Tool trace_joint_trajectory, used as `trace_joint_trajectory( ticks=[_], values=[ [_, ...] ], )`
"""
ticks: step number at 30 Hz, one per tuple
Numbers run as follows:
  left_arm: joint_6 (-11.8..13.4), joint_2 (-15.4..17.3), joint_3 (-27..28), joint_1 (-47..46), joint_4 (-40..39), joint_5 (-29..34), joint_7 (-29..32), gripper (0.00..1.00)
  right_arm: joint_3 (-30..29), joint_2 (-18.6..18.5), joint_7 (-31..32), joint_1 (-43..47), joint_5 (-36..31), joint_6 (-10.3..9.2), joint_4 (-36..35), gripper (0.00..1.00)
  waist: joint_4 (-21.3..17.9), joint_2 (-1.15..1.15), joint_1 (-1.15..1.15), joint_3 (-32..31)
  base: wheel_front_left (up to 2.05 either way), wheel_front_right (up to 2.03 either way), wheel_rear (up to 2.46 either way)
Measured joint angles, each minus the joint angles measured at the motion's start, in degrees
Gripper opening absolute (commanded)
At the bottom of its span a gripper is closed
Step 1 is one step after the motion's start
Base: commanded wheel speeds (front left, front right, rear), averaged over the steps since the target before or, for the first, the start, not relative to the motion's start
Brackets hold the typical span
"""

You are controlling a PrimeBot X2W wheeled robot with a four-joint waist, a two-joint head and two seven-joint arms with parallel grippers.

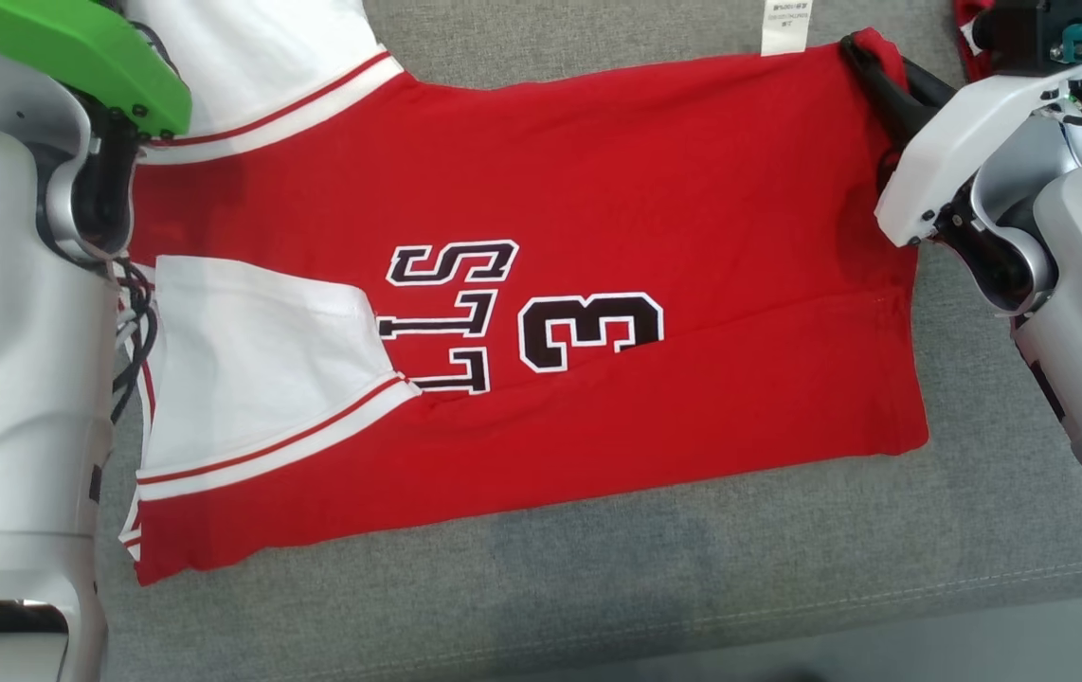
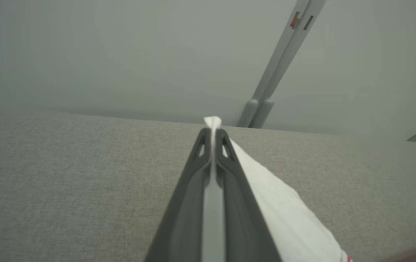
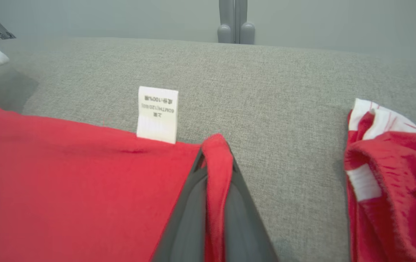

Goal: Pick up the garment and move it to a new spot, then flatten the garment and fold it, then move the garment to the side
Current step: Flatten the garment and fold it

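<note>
A red jersey (image 1: 550, 284) with white sleeves, a black "3" and black letters lies spread on the grey cushion (image 1: 598, 587). Its far hem corner is pinched in my right gripper (image 3: 217, 145), shut on the red cloth (image 3: 84, 182) at the upper right of the head view (image 1: 868, 57). A white care label (image 3: 157, 113) sticks out beside that corner. My left gripper (image 2: 212, 127) is shut on the white sleeve (image 2: 284, 203), whose tip pokes out past the fingertips. In the head view the left arm's green cover (image 1: 67, 47) shows, but those fingers are out of frame.
A second red and white garment (image 3: 390, 174) lies bunched on the cushion just right of the right gripper. Grey posts (image 3: 235, 22) stand behind the cushion against a pale wall. The cushion's front edge (image 1: 787, 616) runs along the bottom of the head view.
</note>
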Motion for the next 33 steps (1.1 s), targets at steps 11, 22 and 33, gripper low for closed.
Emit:
trace_joint_trajectory(
  ticks=[11,22,33],
  values=[
    [-3.0,-0.8,0.5,13.2,-9.8,-1.4,-10.4,0.0,0.2,-0.1,-13.1,7.8,-2.6,0.01,-1.0,0.0,1.2,0.0,0.0,-3.9,0.0,0.0,0.0],
    [-1.4,-2.1,0.9,32.3,-17.8,-0.8,-15.7,0.0,-1.3,-0.4,-20.6,20.9,-3.2,-2.22,-2.5,0.0,3.4,0.0,0.0,-10.1,0.0,0.0,0.0],
    [1.7,-2.9,1.1,51.2,-25.3,-4.3,-13.7,0.0,-1.6,-0.9,-20.1,30.6,-6.6,-3.7,-4.3,0.0,5.4,0.0,0.0,-17.3,0.0,0.0,0.0]
  ],
)
